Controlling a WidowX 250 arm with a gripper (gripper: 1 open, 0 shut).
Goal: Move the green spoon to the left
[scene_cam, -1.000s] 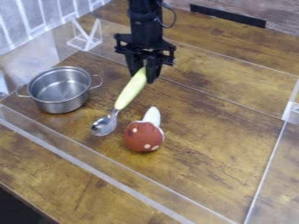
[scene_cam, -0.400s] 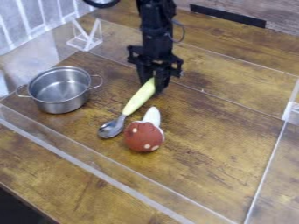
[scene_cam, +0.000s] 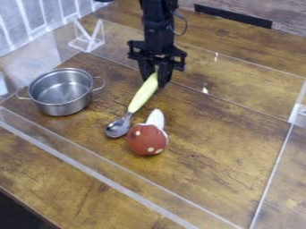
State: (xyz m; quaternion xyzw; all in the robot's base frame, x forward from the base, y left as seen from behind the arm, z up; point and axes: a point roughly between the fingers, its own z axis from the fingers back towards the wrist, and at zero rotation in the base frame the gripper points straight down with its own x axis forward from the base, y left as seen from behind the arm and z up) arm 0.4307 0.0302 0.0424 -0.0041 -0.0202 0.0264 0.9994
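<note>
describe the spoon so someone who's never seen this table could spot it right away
On the wooden table, look between the small steel pot at the left and the black robot arm's fingers near the middle. The green spoon slants down from those fingers, its silver bowl just left of the red-and-white mushroom toy. It is the only long, slim thing, with a pale yellow-green handle.

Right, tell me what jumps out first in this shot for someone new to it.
The black gripper comes straight down at center, shut on the upper handle of the green spoon, whose silver bowl rests on the wooden table. Just below it lies a red-and-white mushroom toy, and a steel pot sits at the left.
</note>
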